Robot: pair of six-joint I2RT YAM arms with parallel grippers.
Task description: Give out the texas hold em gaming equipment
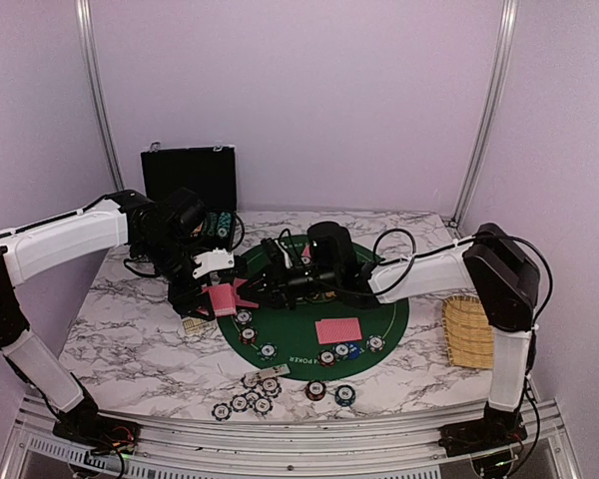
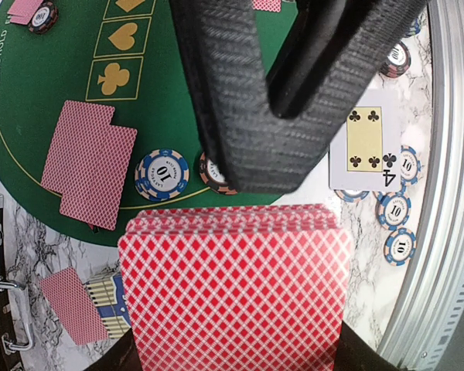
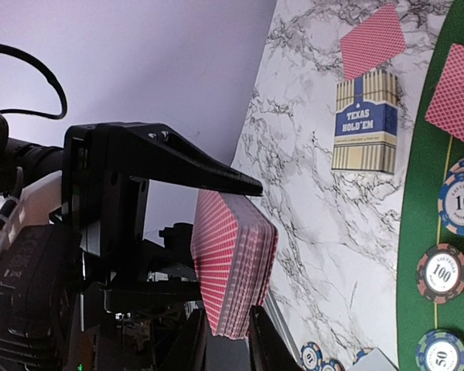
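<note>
My left gripper [image 1: 217, 289] is shut on a deck of red-backed cards [image 1: 225, 298], held above the left edge of the green felt mat [image 1: 290, 331]. The deck fills the bottom of the left wrist view [image 2: 232, 294]. My right gripper [image 1: 263, 274] reaches in from the right. In the right wrist view its fingers [image 3: 259, 344] stand narrowly apart on either side of the deck's end [image 3: 232, 263]. In the left wrist view its fingertips [image 2: 240, 154] stop just short of the deck's edge. Red-backed cards [image 1: 337, 330] and several chips [image 1: 269, 350] lie on the mat.
A striped card box [image 1: 194, 324] and a loose card lie left of the mat. A face-up four of clubs [image 2: 365, 147] and several chips [image 1: 250, 401] lie near the front edge. The black case [image 1: 190, 175] stands at the back left. The woven tray [image 1: 467, 332] sits right.
</note>
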